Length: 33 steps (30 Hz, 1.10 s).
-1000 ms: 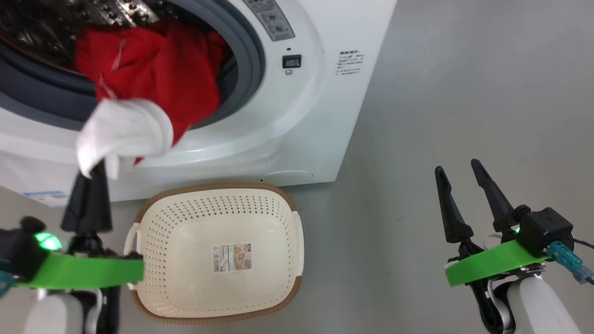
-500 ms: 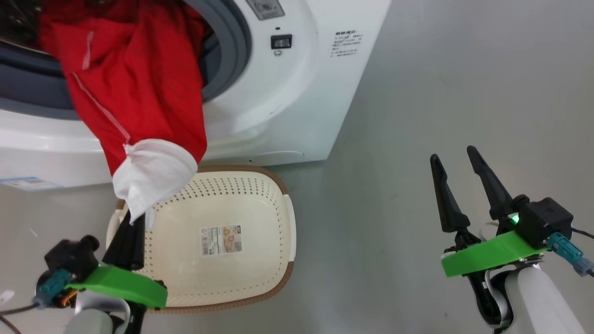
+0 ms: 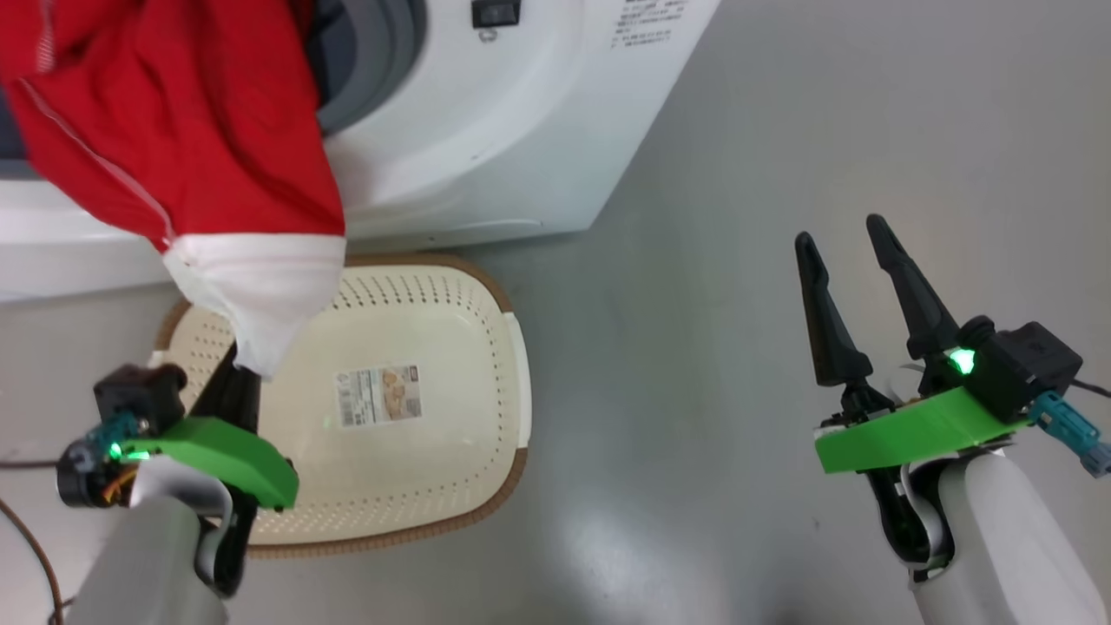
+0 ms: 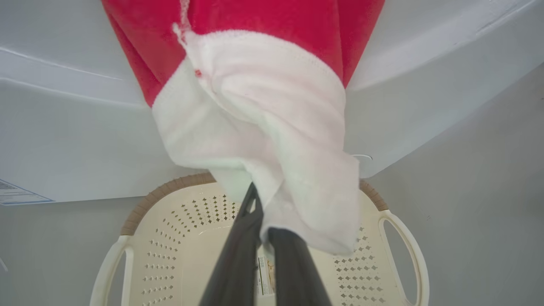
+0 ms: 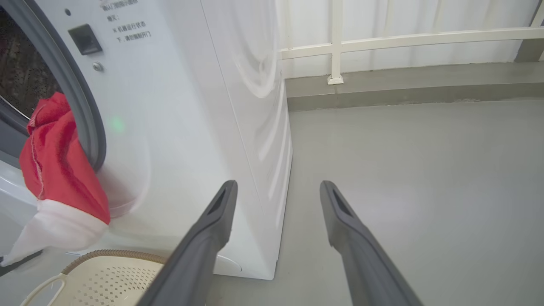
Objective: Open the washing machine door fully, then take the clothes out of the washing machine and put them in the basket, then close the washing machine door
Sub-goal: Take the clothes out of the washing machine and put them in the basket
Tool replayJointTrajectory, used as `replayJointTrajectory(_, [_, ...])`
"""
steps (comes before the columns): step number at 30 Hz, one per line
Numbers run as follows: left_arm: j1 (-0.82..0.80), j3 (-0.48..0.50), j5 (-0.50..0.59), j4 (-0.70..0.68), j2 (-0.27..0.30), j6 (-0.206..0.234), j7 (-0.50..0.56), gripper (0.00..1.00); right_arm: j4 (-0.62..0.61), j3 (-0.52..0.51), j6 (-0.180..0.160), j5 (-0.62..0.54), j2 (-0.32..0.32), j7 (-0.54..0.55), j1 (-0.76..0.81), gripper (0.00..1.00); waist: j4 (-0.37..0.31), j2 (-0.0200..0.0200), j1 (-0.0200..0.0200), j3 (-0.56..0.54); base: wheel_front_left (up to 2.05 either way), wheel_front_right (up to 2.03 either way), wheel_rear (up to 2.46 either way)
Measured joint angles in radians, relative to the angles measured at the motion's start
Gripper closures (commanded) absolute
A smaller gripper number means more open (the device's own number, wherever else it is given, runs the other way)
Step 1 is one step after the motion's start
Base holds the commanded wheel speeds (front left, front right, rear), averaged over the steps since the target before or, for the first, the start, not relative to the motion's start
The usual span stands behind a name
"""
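**Head view.** Left claw (image 3: 239, 382) is pressed together on the white hem of the clothes (image 3: 174, 121), above the far-left part of the basket (image 3: 451, 321). Red cloth runs from that pinch up past the basket's far rim into the mouth of the washing machine (image 3: 486, 113). The low grip is probably there so the tail drags out and drops straight in. The basket sits on the floor (image 3: 738, 174) just beside the machine's foot, which makes for a short haul. Its bottom carries just a label (image 3: 379, 395). Right claw (image 3: 838, 230) is spread and empty, well to the basket's right. I judge it parked clear of the work.

**Left wrist view.** The claw (image 4: 261, 221) is shut on a fold of the hem (image 4: 263, 127), directly over the basket's inside (image 4: 187, 208). The red part hangs beyond its far rim.

**Right wrist view.** The spread claw (image 5: 278, 187) points past the machine's corner. The garment (image 5: 59, 170) drapes over the grey gasket (image 5: 80, 97), above the basket's rim (image 5: 110, 253). How much cloth lies inside the drum, I cannot tell.
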Motion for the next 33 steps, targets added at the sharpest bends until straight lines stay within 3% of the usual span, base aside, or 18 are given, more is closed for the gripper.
replayJointTrajectory(13, [-0.195,-0.084,-0.056,0.197,0.038,-0.006,0.0,1.0,-0.018,0.009,0.0,0.026,0.0,0.0,-0.06,0.0,-0.034,0.0,0.0,0.122,0.0,0.0,0.0])
replayJointTrajectory(26, [-0.287,-0.114,-0.1,0.266,0.05,-0.006,0.0,1.0,-0.018,0.028,0.0,0.027,0.0,0.0,-0.077,0.0,-0.05,0.0,0.0,0.169,0.0,0.0,0.0])
replayJointTrajectory(29, [-0.287,-0.119,-0.108,0.27,0.05,-0.006,0.0,0.79,-0.018,0.031,0.0,0.027,0.0,0.0,-0.077,0.0,-0.049,0.0,0.0,0.165,0.0,0.0,0.0])
replayJointTrajectory(31, [-0.287,-0.123,-0.114,0.27,0.05,-0.006,0.0,0.51,-0.017,0.031,0.0,0.027,0.0,0.0,-0.078,0.0,-0.047,0.0,0.0,0.163,0.0,0.0,0.0])
replayJointTrajectory(32, [-0.287,-0.125,-0.115,0.27,0.05,-0.006,0.0,0.17,-0.016,0.031,0.0,0.027,0.0,0.0,-0.08,0.0,-0.045,0.0,0.0,0.161,0.0,0.0,0.0])
replayJointTrajectory(33, [-0.287,-0.127,-0.119,0.269,0.05,-0.006,0.0,0.17,-0.016,0.031,0.0,0.027,0.0,0.0,-0.081,0.0,-0.044,-0.0001,0.0,0.16,0.0,0.0,0.0])
